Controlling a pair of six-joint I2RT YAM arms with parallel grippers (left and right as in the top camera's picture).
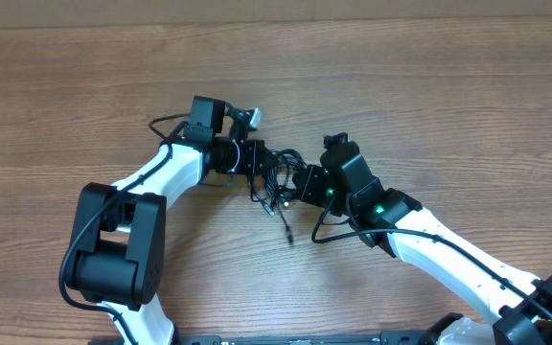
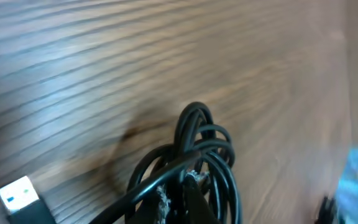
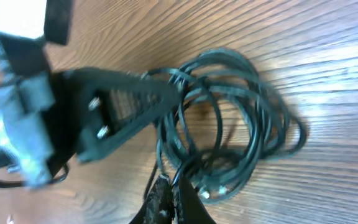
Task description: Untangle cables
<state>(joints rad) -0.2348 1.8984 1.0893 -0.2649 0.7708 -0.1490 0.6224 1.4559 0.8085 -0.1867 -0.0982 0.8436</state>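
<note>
The cables [image 1: 278,184] are a tangled bundle of thin black loops held up off the table between my two grippers, with one loose tail [image 1: 287,228] trailing toward the front. My left gripper [image 1: 266,163] reaches in from the left. In the left wrist view this left gripper [image 2: 182,182] is shut on strands of the cables [image 2: 205,144]. My right gripper [image 1: 295,184] comes in from the right. In the right wrist view the right gripper [image 3: 171,183] is shut on one strand at the near edge of the cables [image 3: 235,118], and the left gripper's fingers [image 3: 135,102] hold the far side.
A USB plug [image 2: 18,194] with a pale tip hangs in the air beside the left gripper. Both arms' own thicker black cables [image 1: 338,235] loop close to the bundle. The wooden table [image 1: 429,86] stretches out on all sides.
</note>
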